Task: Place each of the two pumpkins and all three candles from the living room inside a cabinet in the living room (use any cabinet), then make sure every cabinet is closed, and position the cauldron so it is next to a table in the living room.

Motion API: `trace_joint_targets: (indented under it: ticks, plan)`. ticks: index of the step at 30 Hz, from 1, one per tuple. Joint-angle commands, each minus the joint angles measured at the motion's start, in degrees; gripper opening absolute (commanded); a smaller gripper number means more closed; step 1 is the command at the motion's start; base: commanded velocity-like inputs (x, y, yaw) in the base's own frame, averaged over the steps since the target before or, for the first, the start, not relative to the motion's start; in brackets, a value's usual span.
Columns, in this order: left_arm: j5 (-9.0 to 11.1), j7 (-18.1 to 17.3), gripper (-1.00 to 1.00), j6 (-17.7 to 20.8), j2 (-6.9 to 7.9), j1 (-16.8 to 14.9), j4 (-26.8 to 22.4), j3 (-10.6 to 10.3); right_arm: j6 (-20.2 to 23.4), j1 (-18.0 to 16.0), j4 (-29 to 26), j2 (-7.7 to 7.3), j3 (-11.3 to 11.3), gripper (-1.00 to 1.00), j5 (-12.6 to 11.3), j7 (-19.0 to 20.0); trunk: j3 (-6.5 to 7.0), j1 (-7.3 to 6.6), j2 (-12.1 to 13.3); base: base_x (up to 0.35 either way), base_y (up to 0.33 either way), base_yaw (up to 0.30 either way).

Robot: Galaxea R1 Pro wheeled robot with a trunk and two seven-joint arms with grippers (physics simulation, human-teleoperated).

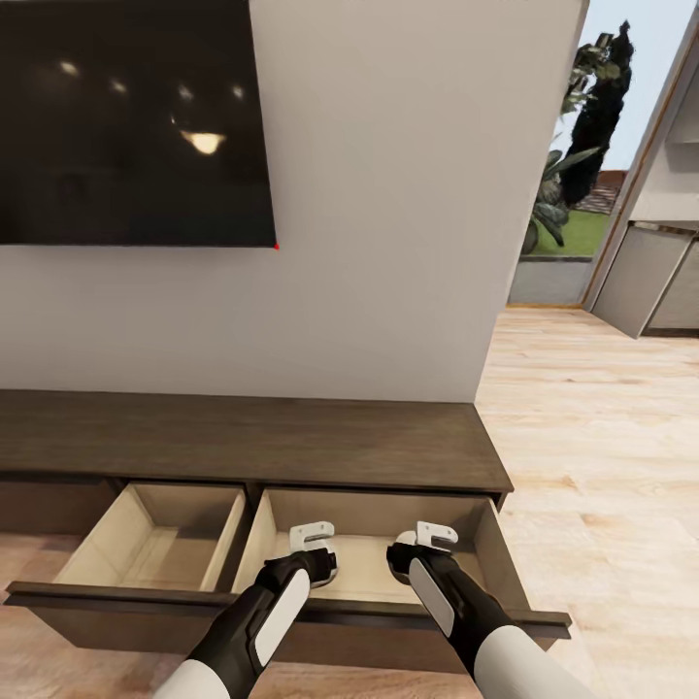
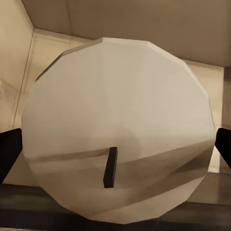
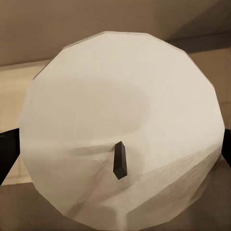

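The long dark-brown cabinet (image 1: 243, 437) stands against the wall with two pale-lined drawers pulled open. Both arms reach down into the right drawer (image 1: 374, 513). My left gripper (image 1: 313, 546) is shut on a grey-beige candle (image 2: 120, 120); its round top and dark wick face the left wrist camera, with dark fingers (image 2: 9, 151) at either side. My right gripper (image 1: 434, 540) is shut on a second candle (image 3: 120, 115), whose wick also points at the right wrist camera. The left drawer (image 1: 155, 553) looks bare inside. No pumpkins, third candle or cauldron are in view.
A large dark TV (image 1: 126, 116) hangs on the wall above the cabinet. To the right, light wood floor (image 1: 602, 437) runs toward a window with plants (image 1: 582, 146) and grey kitchen cupboards (image 1: 660, 282). The open drawer front (image 1: 340, 612) juts out toward me.
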Motion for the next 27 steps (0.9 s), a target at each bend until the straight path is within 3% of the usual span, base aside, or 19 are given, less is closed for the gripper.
trace_joint_targets:
  ticks: [1, 16, 27]
  plan:
    - [0.58, 0.57, -1.0, 0.11, 0.05, -0.03, -0.09, -0.2, 0.18, -0.03, -0.1, -0.05, 0.35, -1.0, -0.52, -0.55, -0.05, -0.01, -0.03, -0.007, 0.0, 0.0]
    - [0.58, 0.57, -1.0, 0.06, 0.02, -0.01, -0.13, -0.29, 0.18, -0.03, -0.1, -0.05, 0.31, -1.0, -0.59, -0.55, -0.05, -0.01, -0.03, 0.036, 0.0, -0.005]
    - [0.58, 0.96, -1.0, 0.11, 0.26, -0.01, -3.89, -0.2, 0.18, -0.03, -0.1, -0.14, 0.29, -1.0, -0.78, -0.55, -0.05, -0.01, -0.03, 0.0, 0.0, -0.151]
